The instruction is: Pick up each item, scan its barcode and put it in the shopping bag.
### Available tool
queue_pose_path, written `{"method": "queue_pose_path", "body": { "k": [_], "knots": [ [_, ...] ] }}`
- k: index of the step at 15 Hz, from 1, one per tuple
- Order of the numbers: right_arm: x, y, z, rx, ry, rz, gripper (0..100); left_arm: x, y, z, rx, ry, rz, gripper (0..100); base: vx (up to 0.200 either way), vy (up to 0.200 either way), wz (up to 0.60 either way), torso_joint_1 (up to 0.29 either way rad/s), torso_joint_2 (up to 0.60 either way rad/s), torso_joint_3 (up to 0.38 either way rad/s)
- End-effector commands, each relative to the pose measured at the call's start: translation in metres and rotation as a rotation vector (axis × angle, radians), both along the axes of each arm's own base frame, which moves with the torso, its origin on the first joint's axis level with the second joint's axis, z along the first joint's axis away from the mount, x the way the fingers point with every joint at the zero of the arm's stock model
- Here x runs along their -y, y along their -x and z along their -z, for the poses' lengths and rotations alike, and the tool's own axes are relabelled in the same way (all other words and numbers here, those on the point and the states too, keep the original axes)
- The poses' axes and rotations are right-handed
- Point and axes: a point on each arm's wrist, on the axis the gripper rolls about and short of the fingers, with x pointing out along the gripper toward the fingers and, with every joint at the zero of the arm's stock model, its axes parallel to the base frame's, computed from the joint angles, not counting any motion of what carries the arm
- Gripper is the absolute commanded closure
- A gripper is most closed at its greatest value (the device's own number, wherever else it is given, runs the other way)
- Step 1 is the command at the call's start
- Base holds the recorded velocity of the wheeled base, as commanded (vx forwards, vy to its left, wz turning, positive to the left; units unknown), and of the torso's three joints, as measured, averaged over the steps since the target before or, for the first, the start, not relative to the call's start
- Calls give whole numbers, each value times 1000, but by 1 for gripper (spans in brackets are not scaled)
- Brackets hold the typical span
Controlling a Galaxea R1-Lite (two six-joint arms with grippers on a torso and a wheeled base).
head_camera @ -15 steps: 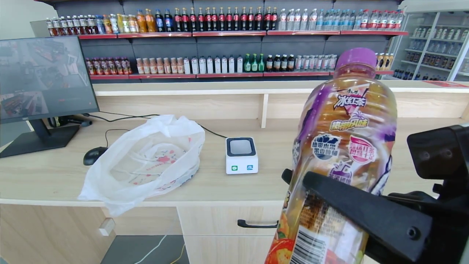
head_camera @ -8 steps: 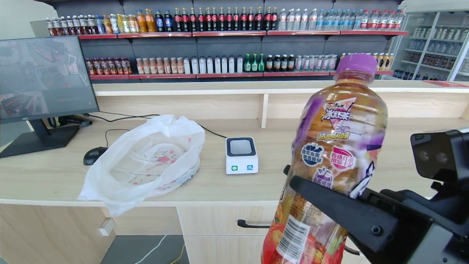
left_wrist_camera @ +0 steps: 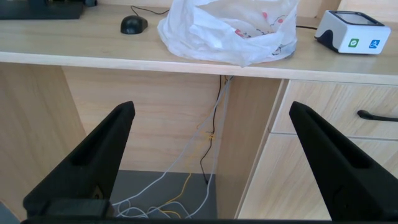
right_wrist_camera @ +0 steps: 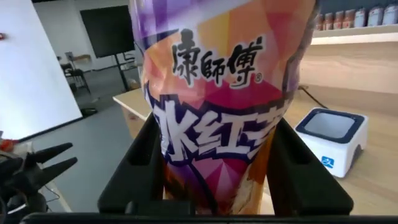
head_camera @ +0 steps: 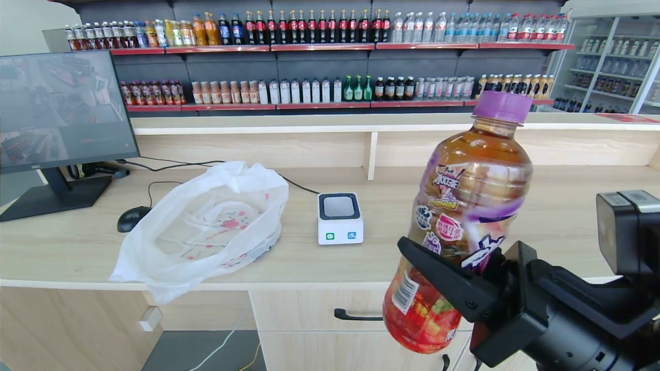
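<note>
My right gripper [head_camera: 464,281] is shut on a purple-capped iced tea bottle [head_camera: 464,221], held tilted in the air in front of the counter's right part; its barcode [head_camera: 403,292] faces left and down. In the right wrist view the bottle's label [right_wrist_camera: 217,118] sits between the fingers [right_wrist_camera: 134,162]. The white barcode scanner [head_camera: 339,217] stands mid-counter, left of the bottle. A white plastic shopping bag [head_camera: 206,226] lies open left of the scanner. My left gripper [left_wrist_camera: 211,162] hangs open and empty below the counter edge, in front of the cabinet.
A monitor [head_camera: 56,113] and a black mouse [head_camera: 131,218] sit at the counter's left. Cables [head_camera: 170,165] run behind the bag. A drawer handle [head_camera: 358,316] is under the counter. Shelves of drink bottles [head_camera: 309,31] line the back wall.
The right gripper has lowered and turned the bottle, so it sits lower and farther from the camera, with its barcode swung to the left side.
</note>
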Motion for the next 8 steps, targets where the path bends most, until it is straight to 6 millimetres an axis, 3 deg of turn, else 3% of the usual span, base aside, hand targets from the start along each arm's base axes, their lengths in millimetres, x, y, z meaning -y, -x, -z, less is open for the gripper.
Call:
{"method": "queue_pose_path", "body": {
  "k": [1,4,8],
  "knots": [
    [3,-5,4,29,50,93,100,0,0,0,0,1,1,0,0,0,0,0,0,0],
    [7,-19,3,65,92,246,100,0,0,0,0,0,1,0,0,0,0,0,0,0],
    [28,-45,5,87,145,400,100,0,0,0,1,1,0,0,0,0,0,0,0,0]
  ]
}}
